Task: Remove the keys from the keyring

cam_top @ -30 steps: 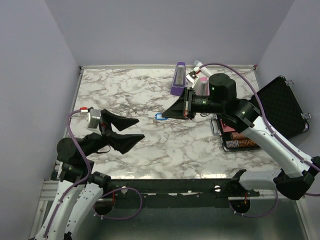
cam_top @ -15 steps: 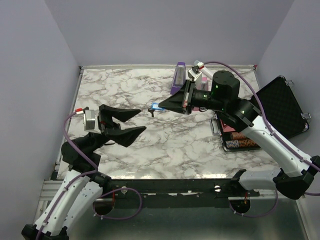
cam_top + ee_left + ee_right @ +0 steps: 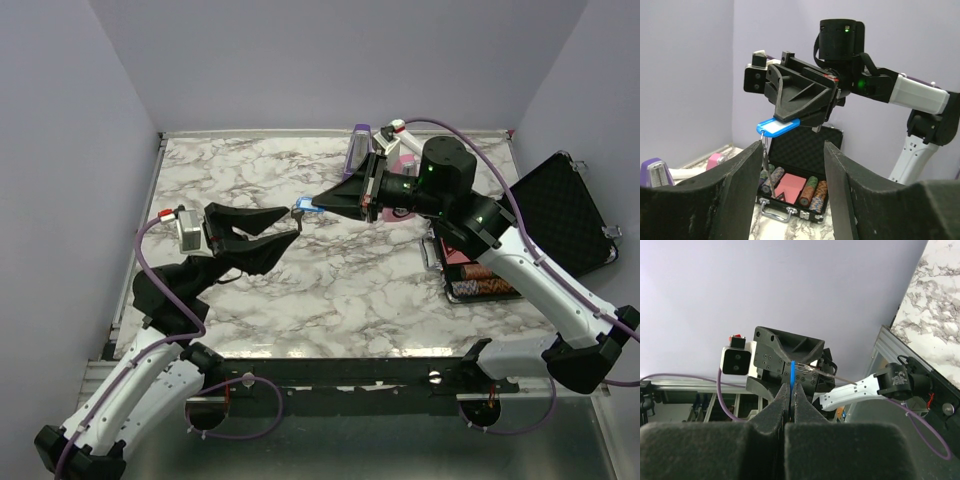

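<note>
Here's the right claw [image 3: 320, 202] clenched on the bright-blue oval-headed keys [image 3: 777, 127], left claw [image 3: 292, 224] spread open just beneath, its wrist view showing the metal bit dangling between its fingers [image 3: 745, 195], black poker-chip case [image 3: 800, 192] beyond.

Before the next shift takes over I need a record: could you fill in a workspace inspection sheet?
Surface: grey-veined white marble tabletop, no damage seen.
Job's things: bright-blue oval key tag held in the air; thin metal ring and small key hang below it.
Clutter: purple wedge-shaped metronome, pink metronome, open black case of poker chips.
Grippers: right gripper shut on the tag; left gripper open around the hanging key.
Cables: purple cables on both arms, no snag seen.
Surroundings: plain lilac walls; metal framing and equipment beyond the table.
</note>
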Motion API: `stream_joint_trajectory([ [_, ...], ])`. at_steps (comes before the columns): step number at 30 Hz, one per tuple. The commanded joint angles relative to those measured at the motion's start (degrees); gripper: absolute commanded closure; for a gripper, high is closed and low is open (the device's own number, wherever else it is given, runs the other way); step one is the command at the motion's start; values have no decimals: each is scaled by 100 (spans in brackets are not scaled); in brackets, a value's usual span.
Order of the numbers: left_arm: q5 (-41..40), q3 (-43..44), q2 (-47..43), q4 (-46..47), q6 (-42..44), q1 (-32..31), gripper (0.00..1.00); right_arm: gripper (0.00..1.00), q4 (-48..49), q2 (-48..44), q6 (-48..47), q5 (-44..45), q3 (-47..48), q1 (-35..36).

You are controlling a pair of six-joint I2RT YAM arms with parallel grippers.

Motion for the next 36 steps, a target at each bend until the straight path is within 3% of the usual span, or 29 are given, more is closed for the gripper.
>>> stream_joint_trajectory([
  [1,-492,272,44,-182,541,-159,41,99,325,27,111,-89,184,51],
  [4,-677,281,44,-262,691,-221,41,99,395,36,137,-133,184,42],
  [9,-897,255,53,-262,771,-239,28,99,430,53,146,-177,192,42],
  [15,-976,237,149,-280,815,-274,29,99,483,124,163,-274,210,42],
  [28,-1012,352,422,-253,876,-309,48,99,518,115,199,-300,175,42],
  [36,-871,492,571,-262,841,-318,55,99,606,71,242,-300,26,51],
])
